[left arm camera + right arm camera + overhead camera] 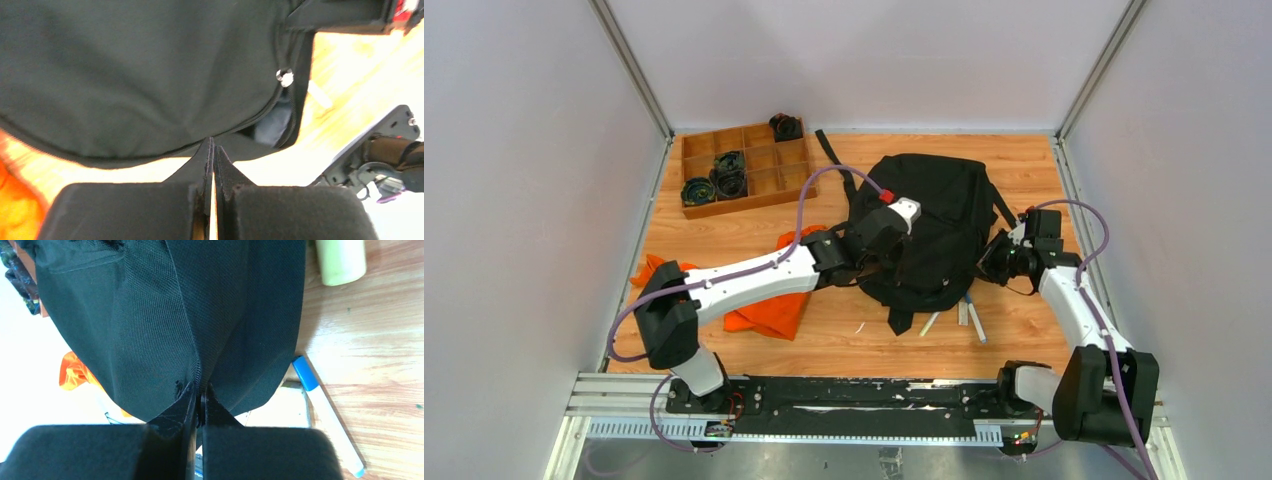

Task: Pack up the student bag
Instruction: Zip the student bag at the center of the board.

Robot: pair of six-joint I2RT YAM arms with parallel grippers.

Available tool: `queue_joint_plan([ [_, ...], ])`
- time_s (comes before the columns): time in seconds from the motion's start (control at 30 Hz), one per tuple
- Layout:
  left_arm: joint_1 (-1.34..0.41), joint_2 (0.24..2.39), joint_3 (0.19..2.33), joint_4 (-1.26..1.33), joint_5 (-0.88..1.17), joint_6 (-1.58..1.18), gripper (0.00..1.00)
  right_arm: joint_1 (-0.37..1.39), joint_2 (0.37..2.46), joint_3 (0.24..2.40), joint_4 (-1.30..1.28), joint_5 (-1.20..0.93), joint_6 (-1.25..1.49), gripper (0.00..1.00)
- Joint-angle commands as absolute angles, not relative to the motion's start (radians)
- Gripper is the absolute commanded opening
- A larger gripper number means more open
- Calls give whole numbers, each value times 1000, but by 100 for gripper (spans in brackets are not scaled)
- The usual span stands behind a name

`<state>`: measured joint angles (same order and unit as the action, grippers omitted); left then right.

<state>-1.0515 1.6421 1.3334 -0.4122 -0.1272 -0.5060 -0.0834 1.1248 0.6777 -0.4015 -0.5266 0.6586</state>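
The student bag (936, 215), a large black backpack, lies in the middle of the wooden table. My left gripper (876, 240) is at its left side, jaws shut, with the tips empty above the bag near the open zipper and its silver pull (285, 76). My right gripper (998, 262) is at the bag's right edge, shut on a fold of the bag's fabric along a seam (150, 325). In both wrist views the bag rests on the table, with only the fold in my right gripper raised.
An orange cloth (769, 308) lies left of the bag under my left arm. Pens (969, 315) lie in front of the bag; a blue-capped marker (325, 412) and a pale green cylinder (341, 260) show beside it. A wooden compartment tray (754, 185) stands at the back left.
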Motion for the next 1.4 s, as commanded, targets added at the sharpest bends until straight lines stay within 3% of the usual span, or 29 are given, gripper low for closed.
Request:
queue_joint_plan([
  [0.0,-1031,1570,1271,-413,-212,-441,0,-109,1147,745,-431,-479,608,0],
  [0.17,-1035,1595,1340,-406,-111,-435,0,-109,1134,744,-416,-505,605,0],
  [0.23,-1045,1649,1393,-408,-86,-436,10,-109,1126,732,-399,-520,604,0],
  [0.33,-1070,1736,1494,-420,-49,-435,34,-109,1125,719,-395,-533,605,0],
  [0.43,-1085,1820,1588,-429,-32,-446,44,-109,1124,711,-387,-546,609,0],
  [0.6,-1091,1962,1743,-471,-28,-468,54,-109,1125,709,-373,-560,619,0],
  [1.0,-1105,2144,1927,-578,-123,-471,54,-109,1119,716,-370,-575,622,0],
  [1.37,-1105,2124,1862,-535,-178,-533,39,-109,1109,701,-367,-581,625,0],
])
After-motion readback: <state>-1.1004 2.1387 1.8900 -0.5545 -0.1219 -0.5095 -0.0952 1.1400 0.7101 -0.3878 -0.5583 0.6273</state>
